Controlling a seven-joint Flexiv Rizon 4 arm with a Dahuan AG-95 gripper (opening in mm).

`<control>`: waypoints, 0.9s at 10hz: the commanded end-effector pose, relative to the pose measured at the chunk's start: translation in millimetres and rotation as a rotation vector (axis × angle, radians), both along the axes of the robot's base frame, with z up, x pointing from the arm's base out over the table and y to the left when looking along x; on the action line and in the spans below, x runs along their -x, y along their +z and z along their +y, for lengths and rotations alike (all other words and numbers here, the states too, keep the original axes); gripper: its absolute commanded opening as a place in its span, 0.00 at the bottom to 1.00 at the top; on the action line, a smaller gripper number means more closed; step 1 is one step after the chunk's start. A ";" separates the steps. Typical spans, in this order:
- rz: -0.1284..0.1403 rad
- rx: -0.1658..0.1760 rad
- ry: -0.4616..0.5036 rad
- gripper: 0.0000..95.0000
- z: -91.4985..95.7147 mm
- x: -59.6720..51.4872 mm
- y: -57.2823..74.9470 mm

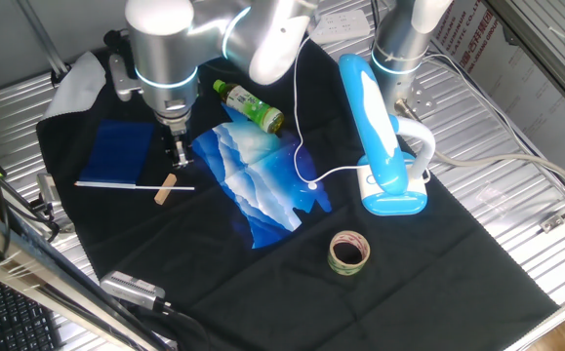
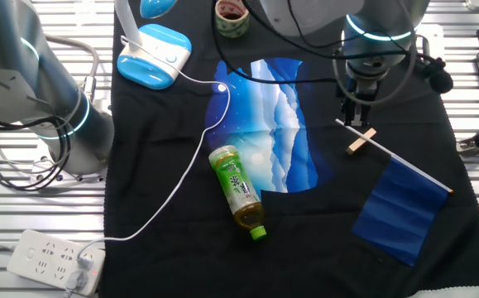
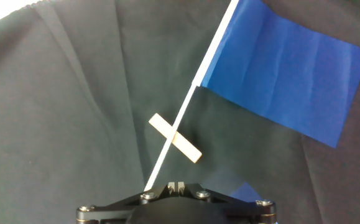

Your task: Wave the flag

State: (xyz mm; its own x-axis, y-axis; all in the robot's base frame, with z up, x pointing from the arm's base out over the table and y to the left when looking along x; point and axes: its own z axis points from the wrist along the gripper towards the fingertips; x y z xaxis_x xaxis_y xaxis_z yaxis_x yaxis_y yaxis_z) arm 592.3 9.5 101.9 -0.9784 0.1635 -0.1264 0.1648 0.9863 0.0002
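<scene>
Right now your claw (image 1: 178,156) hangs just above the free end of the white stick; its fingers are closed. The flag (image 1: 122,151) lies flat on the black cloth (image 1: 262,263) covering the bench, its stick resting across the small tan wooden block (image 1: 165,189). On one side the blue-and-white patterned cloth (image 1: 258,185) and the green bottle (image 1: 250,105) sit near. Beyond the flag's blue panel, bare black cloth runs to the cloth's edge.
</scene>
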 end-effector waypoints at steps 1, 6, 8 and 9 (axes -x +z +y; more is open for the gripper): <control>0.003 -0.013 -0.055 0.00 1.4 -5.9 -2.6; -0.001 -0.011 -0.090 0.00 1.0 -20.0 -3.9; -0.003 -0.008 -0.090 0.00 2.9 -26.1 -8.5; -0.004 -0.007 -0.090 0.00 3.0 -26.4 -10.2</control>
State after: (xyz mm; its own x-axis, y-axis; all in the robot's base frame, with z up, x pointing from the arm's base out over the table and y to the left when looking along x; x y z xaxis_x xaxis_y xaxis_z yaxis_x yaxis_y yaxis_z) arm 619.4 12.5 86.6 -0.9590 0.2524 -0.1288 0.2534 0.9673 0.0094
